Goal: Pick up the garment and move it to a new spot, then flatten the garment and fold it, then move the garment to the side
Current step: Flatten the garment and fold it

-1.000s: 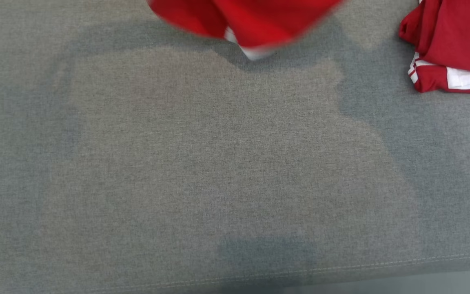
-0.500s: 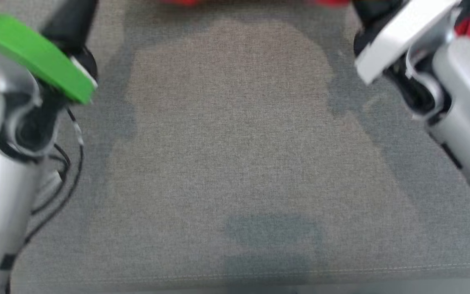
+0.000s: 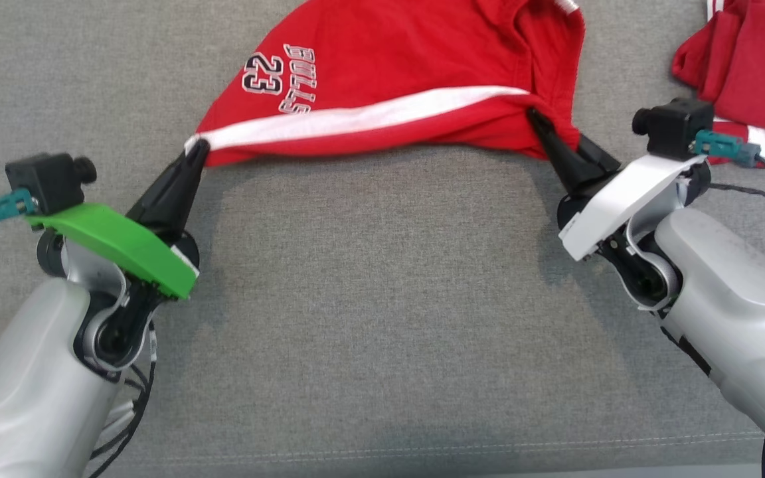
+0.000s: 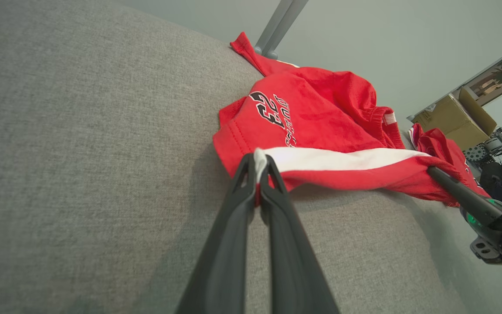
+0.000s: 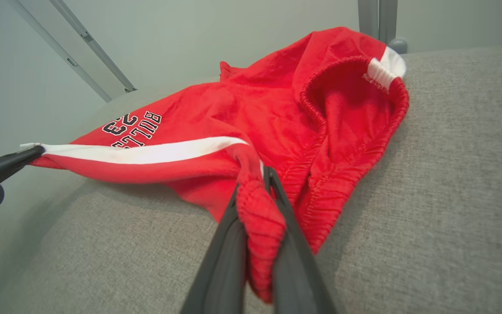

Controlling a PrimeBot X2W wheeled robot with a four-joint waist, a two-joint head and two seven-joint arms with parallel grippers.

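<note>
Your left tool [image 3: 198,147] and right tool [image 3: 534,116] each pinch tight the soft red shorts [image 3: 382,73], white-striped, draped on woven grey tabletop [image 3: 382,299]; crumpled red garment [image 3: 754,66] far right.

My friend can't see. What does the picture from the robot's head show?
The left gripper and the right gripper, each shut, pinch opposite ends of red cloth shorts with a white stripe, stretched between them over a grey fabric surface. A second red and white garment lies crumpled at the top right.
</note>
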